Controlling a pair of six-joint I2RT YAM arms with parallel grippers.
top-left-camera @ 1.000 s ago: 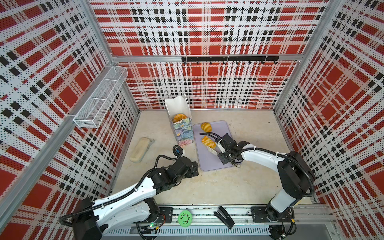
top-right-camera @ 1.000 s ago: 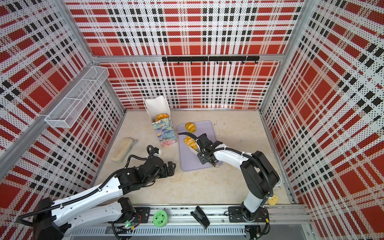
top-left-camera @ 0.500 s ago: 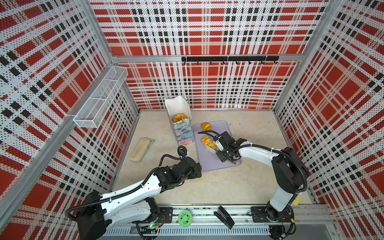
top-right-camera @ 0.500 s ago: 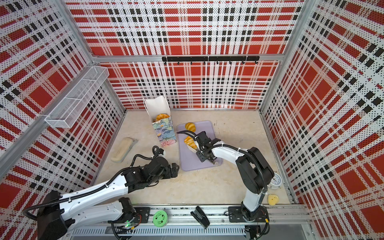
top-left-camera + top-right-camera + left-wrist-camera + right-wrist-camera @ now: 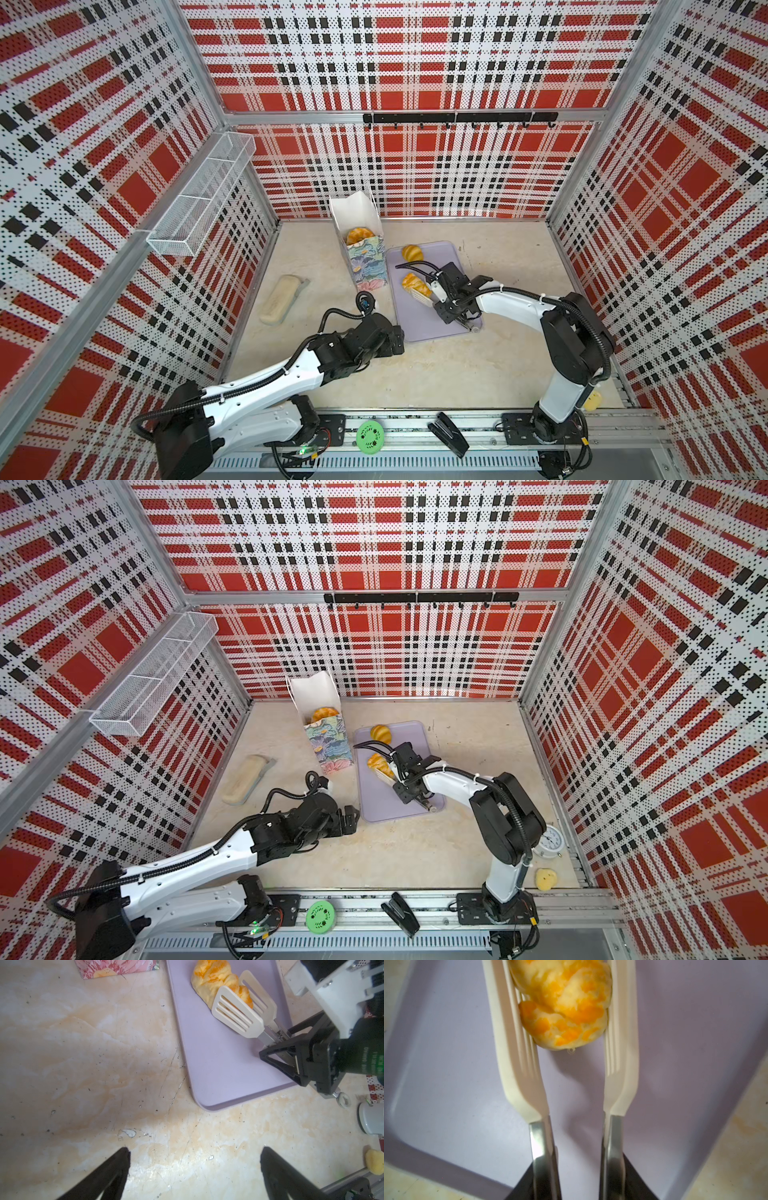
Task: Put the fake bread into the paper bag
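- A pale beige block (image 5: 277,299) is lying flat on the surface (image 5: 415,374), well off to the left of the left pincer (image 5: 194,1152).
- The left pincer is hovering over bare surface with its jaws spread wide and nothing between them. It is sitting just beside the near left corner of a lavender tray (image 5: 218,1076).
- The paper bag (image 5: 365,259) is standing upright beyond the left pincer with its mouth gaping. One golden pastry (image 5: 359,235) is showing inside at the top.
- The tray is lying to the right of the bag, under the right pincer (image 5: 580,1165). A croissant (image 5: 412,252) is sitting at its far end, beyond that pincer.
- A braided roll (image 5: 564,1005) is lying on the tray just ahead of the right pincer. Its near end is sitting between the two slotted white blades of the tongs (image 5: 236,1016).
- The right pincer is clamping on the tongs' metal arms, and the blades are touching both sides of the roll.
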